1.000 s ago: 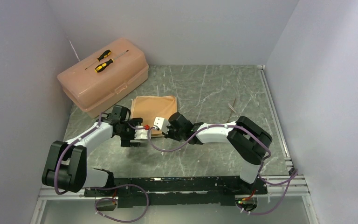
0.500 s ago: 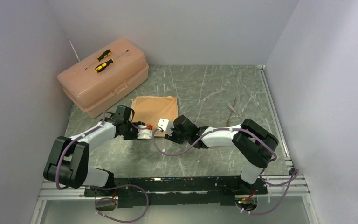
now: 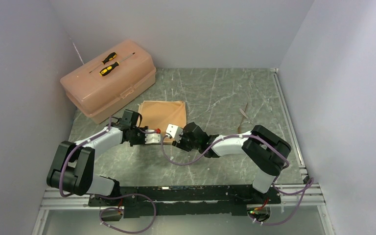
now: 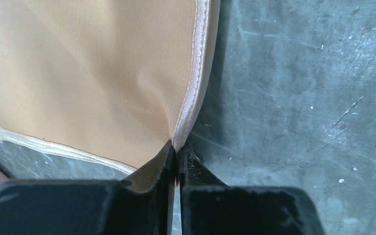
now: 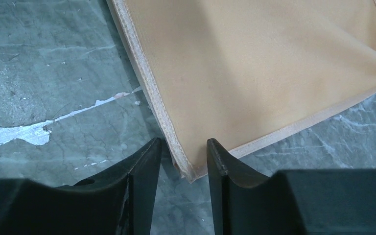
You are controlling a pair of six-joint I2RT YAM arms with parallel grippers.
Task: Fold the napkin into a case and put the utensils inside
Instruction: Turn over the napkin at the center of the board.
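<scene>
The napkin (image 3: 162,113) lies flat and square on the table, just in front of the pink toolbox (image 3: 108,83), with its near edge toward me. My left gripper (image 4: 177,149) is pinched tight on the near left corner, with only the stitched hem caught between the jaws. My right gripper (image 5: 182,147) is parted, its fingers straddling the near right corner without touching it as far as I can tell.

My worry is the satin. The left bite is shallow, so I judge a quick lift could pull the hem free. If the right jaws close where they stand, they may catch only the corner tip or miss it, and uneven corners would skew the fold.

The utensils (image 3: 245,111) lie well apart to the right. Two screwdrivers (image 3: 108,63) rest on the toolbox lid. The table (image 3: 215,93) is scuffed grey-green marble, closed in by plain pale walls.
</scene>
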